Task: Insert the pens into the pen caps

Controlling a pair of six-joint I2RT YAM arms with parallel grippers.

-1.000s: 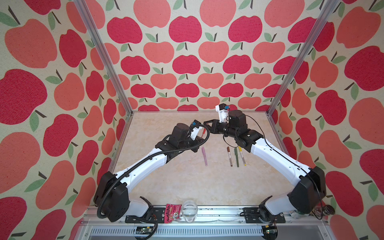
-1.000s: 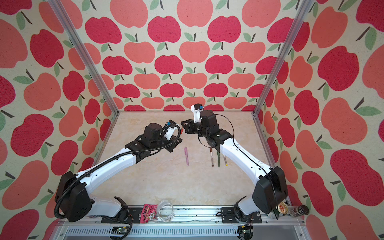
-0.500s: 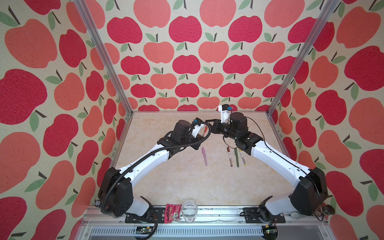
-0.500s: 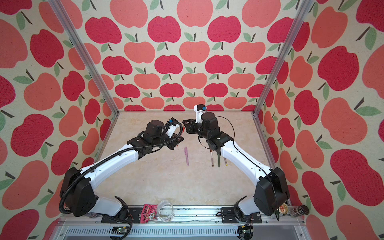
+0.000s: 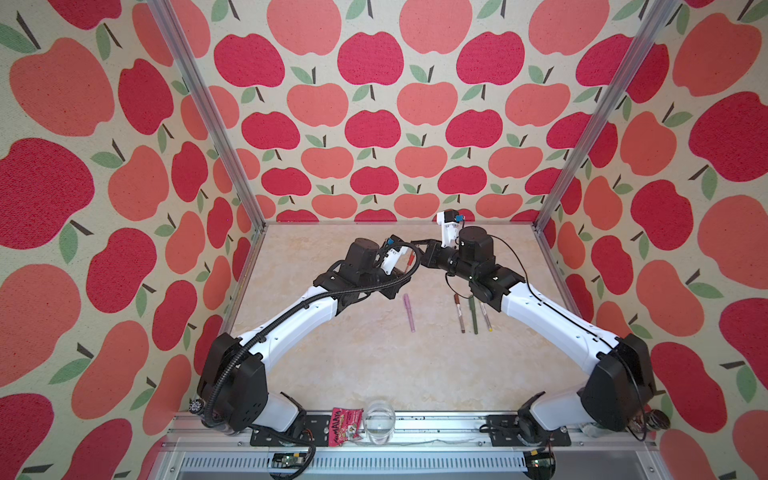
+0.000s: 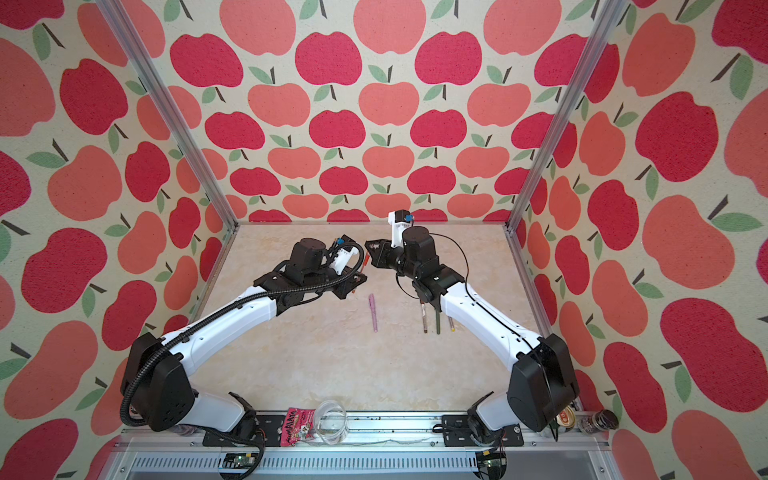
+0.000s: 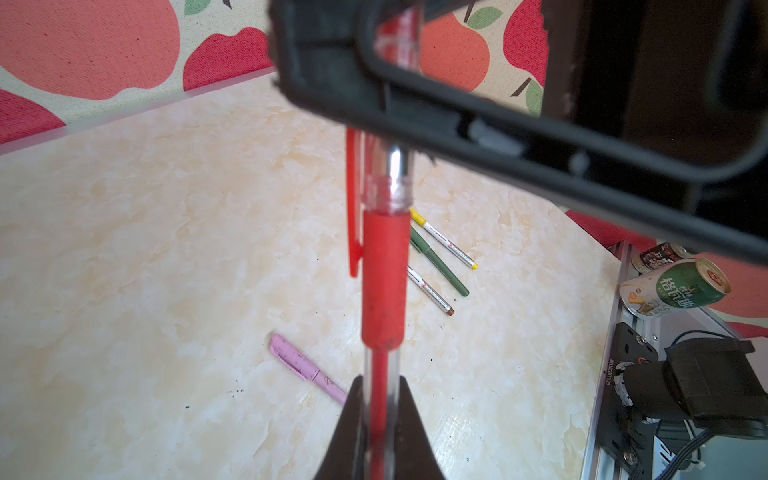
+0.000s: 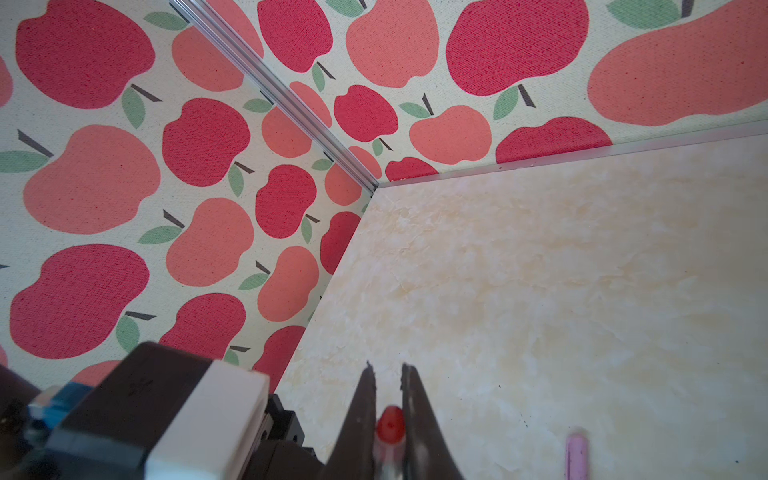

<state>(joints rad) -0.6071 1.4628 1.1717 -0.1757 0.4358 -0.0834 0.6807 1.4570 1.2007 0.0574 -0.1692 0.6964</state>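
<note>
A red pen (image 7: 381, 270) with a clear barrel hangs in the air between both grippers, seen in both top views (image 5: 410, 259) (image 6: 363, 266). My left gripper (image 7: 380, 380) is shut on its barrel. The pen's far end wears the red pen cap (image 8: 390, 424), whose clip (image 7: 352, 208) lies along the grip. My right gripper (image 8: 386, 368) is shut on that cap. On the table lie a lilac-pink pen (image 5: 409, 311), a brown-capped white pen (image 5: 459, 311), a dark green pen (image 5: 473, 313) and a yellow-capped white pen (image 5: 485, 316).
A snack packet (image 5: 345, 426) and a clear glass (image 5: 379, 422) sit on the front rail. Drink cans (image 7: 673, 286) lie at the front right corner. Patterned walls and metal posts (image 5: 582, 145) enclose the table (image 5: 332, 353).
The left arm has pushed slightly toward the back and the right gripper has edged a little to the right. Both stay shut on the red pen and cap.
</note>
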